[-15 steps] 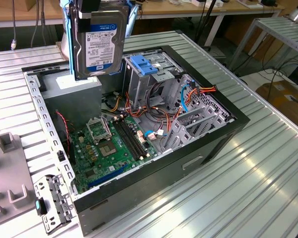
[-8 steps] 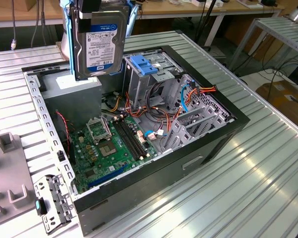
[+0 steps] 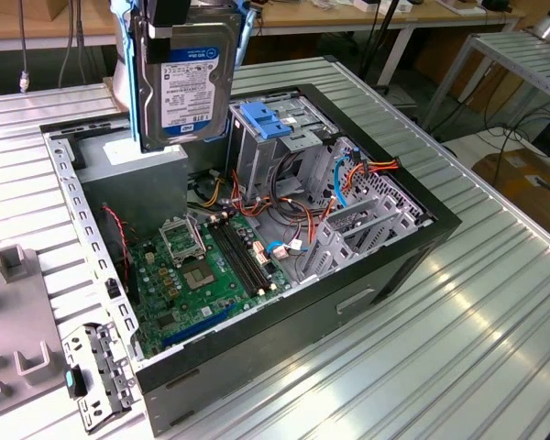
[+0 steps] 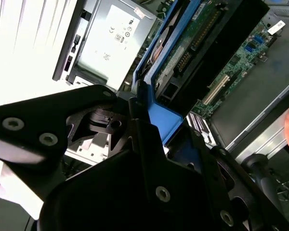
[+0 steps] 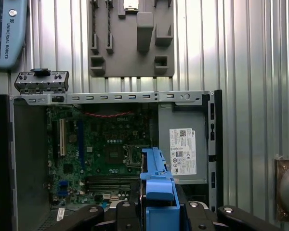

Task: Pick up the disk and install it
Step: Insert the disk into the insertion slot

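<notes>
The disk [image 3: 191, 82], a silver drive with a white-and-blue label in a blue carrier frame, hangs upright above the far corner of the open computer case [image 3: 385, 266]. My gripper [image 3: 170, 11] is shut on its top edge. In the second wrist view the black fingers [image 4: 111, 127] clamp the blue frame, with the disk [image 4: 183, 53] reaching down toward the motherboard. In the first wrist view the blue edge of the disk [image 5: 156, 180] sits between my gripper [image 5: 156, 211] and the case below. The grey drive cage with a blue latch [image 3: 270, 124] stands just to the exterior view's right of the disk.
A grey power supply box [image 5: 183, 149] with a white sticker lies under the disk, beside the green motherboard [image 3: 211, 266]. On the ribbed metal table [image 3: 458, 339], a grey fixture plate [image 3: 9, 330] and a loose metal bracket [image 3: 96, 376] lie at the exterior view's left.
</notes>
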`<state>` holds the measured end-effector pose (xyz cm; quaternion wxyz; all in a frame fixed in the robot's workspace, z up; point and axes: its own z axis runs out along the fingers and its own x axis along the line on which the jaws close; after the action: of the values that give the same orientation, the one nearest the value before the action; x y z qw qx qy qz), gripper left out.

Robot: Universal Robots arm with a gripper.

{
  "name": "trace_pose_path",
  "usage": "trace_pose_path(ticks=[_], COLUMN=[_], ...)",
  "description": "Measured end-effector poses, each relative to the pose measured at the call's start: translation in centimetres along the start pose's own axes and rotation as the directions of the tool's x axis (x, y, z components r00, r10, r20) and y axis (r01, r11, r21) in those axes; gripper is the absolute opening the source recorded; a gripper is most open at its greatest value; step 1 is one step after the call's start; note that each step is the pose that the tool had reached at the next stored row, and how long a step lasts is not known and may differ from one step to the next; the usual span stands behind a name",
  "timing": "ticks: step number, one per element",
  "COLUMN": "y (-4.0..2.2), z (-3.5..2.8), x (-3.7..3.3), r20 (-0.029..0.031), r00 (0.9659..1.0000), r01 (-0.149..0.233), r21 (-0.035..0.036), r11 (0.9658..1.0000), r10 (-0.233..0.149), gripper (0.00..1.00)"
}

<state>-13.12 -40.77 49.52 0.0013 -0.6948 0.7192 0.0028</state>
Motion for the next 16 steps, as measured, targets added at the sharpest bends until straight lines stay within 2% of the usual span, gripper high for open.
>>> trace_pose_path(ticks=[16], y=[-0.08], z=[-0.01], x=[2.21], r20=[0.0000], r00=[1.0000], r01=[0.000], r21=[0.0000], r11=[1.0000], r10=[0.000], gripper=[0.37])
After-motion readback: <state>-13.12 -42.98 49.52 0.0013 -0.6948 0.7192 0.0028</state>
